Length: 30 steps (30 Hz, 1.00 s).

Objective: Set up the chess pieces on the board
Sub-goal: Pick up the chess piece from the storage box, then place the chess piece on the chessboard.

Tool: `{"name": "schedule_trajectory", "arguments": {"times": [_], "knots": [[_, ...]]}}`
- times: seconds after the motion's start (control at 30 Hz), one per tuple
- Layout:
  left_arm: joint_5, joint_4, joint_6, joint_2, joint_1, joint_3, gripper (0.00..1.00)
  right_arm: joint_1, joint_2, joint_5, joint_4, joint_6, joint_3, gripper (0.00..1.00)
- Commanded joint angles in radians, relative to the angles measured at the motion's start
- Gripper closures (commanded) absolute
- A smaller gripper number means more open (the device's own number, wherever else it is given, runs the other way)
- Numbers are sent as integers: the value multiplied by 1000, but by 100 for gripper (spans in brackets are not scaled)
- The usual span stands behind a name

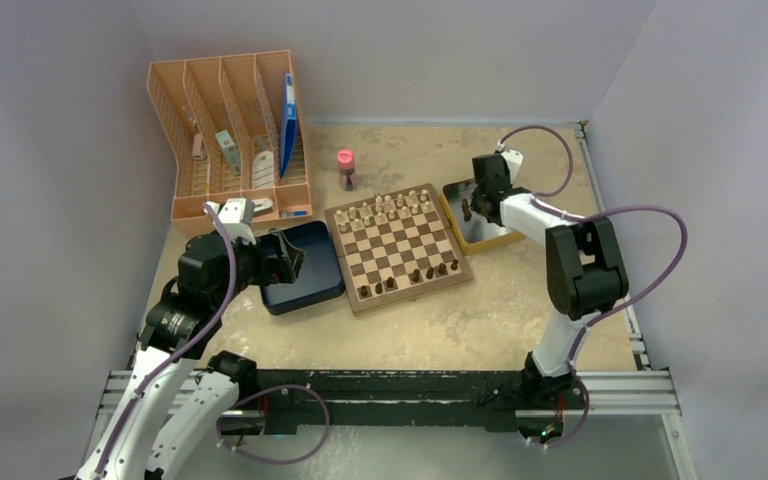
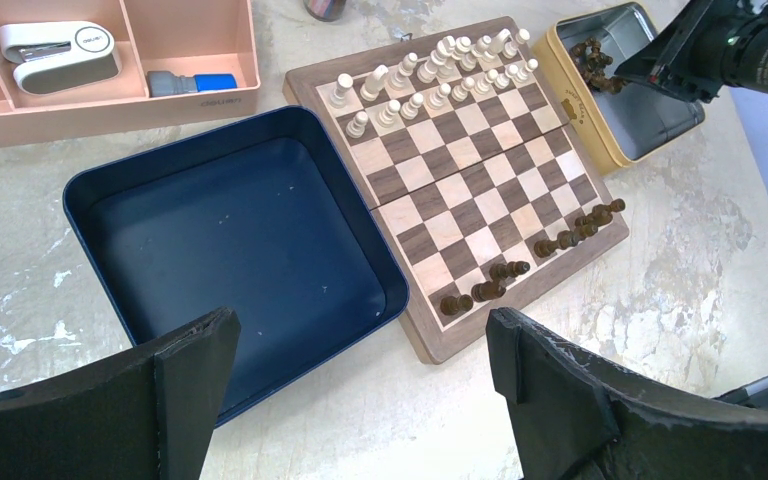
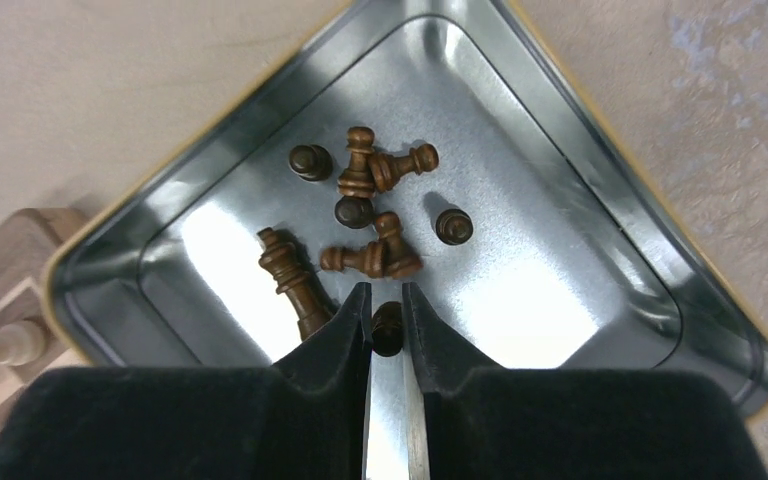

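Observation:
The board [image 1: 396, 250] lies mid-table, with several dark chess pieces [image 1: 428, 271] standing along its near edge [image 2: 487, 290]. More dark pieces [image 3: 368, 178] lie loose in a yellow-rimmed metal tin [image 3: 600, 170] to the right of the board [image 2: 480, 190]. My right gripper [image 3: 387, 300] reaches down into that tin [image 1: 480, 240] and is shut on one dark piece [image 3: 387, 328], which is pinched between both fingers. My left gripper [image 2: 360, 335] hangs open and holds nothing, above the table by the blue box and the board's near left corner.
Pale cream pieces [image 1: 385, 208] fill the board's far rows. An empty dark blue box [image 2: 240, 230] sits left of the board. A peach desk organizer [image 1: 225, 130] stands at the back left. A pink-capped bottle [image 1: 346, 168] is behind the board.

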Motion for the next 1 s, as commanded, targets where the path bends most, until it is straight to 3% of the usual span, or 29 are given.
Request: {"name": "schedule_trajectory", "arguments": {"times": [0.0,0.43,0.67,0.97], "knots": [[-1,51,12,-3,7,0,5,3,-72,30,-15,2,35,85],[-4,51,11,-4,7,0,5,94,-151,1,-48,-1,46,85],[-6,51,9,-5,7,0,5,209,-221,19,-48,27,33,85],[-13,48,9,-6,7,1,5,406,-328,-23,93,15,-68,84]]}}
